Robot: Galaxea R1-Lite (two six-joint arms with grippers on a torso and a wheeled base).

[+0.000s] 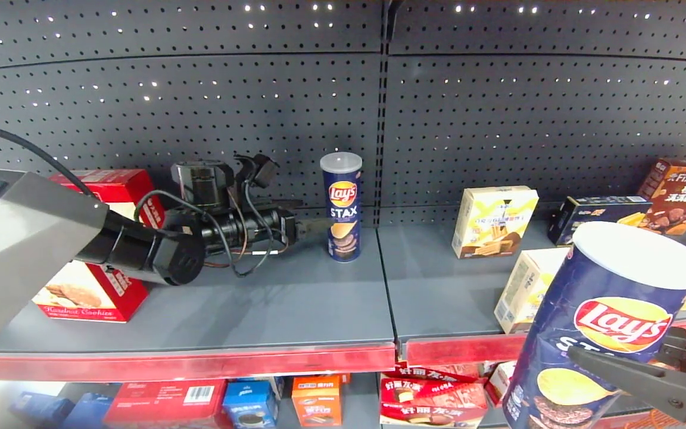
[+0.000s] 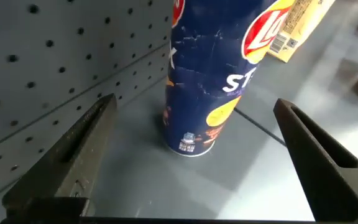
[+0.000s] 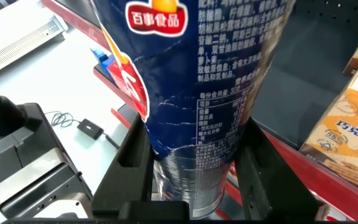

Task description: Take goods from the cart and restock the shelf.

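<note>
Since there are two identical tubes here, I'll go view by view.

Head view: the standing chip canister (image 1: 343,207) is upright dead centre, at the back of the shelf (image 1: 295,304) near the pegboard. The left gripper (image 1: 312,225) sits just beside it at its 9 o'clock, not touching. A red cookie box (image 1: 90,292) is out at 8 o'clock and a yellow wafer box (image 1: 493,221) at 3 o'clock. The held chip canister (image 1: 611,322) is at 4 o'clock, close to the camera, in front of the shelf edge and tilted a bit. The right gripper (image 1: 593,366) is around its lower half.

Left wrist view: the jaws are spread wide with nothing in them. The standing chip canister (image 2: 207,81) is ahead of the fingertips (image 2: 95,124), lined up with the gap but clear of both.

Right wrist view: both fingers (image 3: 132,162) are pressed flat against the held chip canister (image 3: 210,93), low on the body near the base.

My take on handling: it's a light, stiff cardboard tube with a glossy, slick wrap, and it's tall enough to tip easily. It'll probably dent if crushed. I'd keep the hold on the body, never on the plastic lid, and set it down flat in a bare spot.
</note>
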